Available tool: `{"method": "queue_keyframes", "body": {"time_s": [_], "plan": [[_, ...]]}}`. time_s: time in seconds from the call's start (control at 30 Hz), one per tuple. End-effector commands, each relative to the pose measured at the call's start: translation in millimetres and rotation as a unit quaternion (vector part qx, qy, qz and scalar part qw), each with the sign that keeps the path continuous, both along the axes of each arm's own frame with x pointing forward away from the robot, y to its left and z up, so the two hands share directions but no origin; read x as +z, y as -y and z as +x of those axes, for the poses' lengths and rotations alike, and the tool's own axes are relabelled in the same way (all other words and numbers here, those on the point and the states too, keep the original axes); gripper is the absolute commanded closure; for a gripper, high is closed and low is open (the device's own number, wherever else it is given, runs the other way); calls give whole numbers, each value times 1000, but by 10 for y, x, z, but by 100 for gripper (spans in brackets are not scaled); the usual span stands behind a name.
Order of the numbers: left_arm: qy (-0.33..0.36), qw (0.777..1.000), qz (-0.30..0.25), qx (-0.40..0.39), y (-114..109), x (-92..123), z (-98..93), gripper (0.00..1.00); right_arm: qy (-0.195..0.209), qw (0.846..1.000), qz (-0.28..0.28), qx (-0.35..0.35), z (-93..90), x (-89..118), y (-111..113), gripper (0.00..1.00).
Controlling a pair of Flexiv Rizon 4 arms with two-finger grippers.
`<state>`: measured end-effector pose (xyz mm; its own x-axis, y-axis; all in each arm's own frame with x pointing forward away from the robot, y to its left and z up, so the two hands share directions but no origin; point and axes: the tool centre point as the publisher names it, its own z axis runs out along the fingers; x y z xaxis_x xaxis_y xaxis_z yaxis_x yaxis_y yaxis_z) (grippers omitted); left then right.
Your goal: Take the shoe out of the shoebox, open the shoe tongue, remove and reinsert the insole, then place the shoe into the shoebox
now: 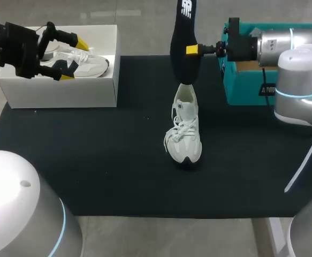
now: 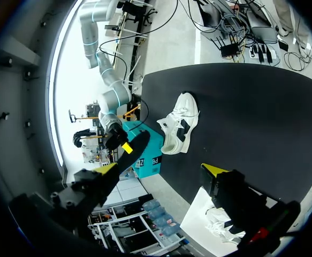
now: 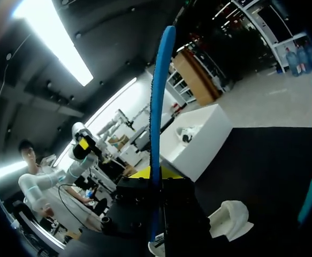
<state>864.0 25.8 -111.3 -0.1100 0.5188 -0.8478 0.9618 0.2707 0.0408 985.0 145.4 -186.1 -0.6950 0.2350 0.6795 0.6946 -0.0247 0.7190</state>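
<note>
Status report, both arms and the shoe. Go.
Right end effector shut on insole, held upright over white sneaker. Left end effector open above white shoebox, second sneaker inside. Nothing blocking on the mat.

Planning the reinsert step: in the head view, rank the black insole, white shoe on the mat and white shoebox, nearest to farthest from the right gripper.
1. The black insole, held in the right gripper.
2. The white shoe, in the middle.
3. The white shoebox, far left.
</note>
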Motion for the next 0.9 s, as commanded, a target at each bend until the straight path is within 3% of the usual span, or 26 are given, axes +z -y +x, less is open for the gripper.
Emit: {"method": "queue_keyframes", "body": {"time_s": [0.03, 0.7, 0.9], "plan": [[-1, 1000, 2, 0, 3, 5, 9, 0, 7, 1000, -8, 4, 31, -154, -30, 100], [-1, 1000, 2, 0, 3, 5, 9, 0, 7, 999, -46, 3, 255, -799, 57, 100], [-1, 1000, 2, 0, 3, 5, 9, 0, 4, 997, -72, 8, 343, -886, 49, 100]]}}
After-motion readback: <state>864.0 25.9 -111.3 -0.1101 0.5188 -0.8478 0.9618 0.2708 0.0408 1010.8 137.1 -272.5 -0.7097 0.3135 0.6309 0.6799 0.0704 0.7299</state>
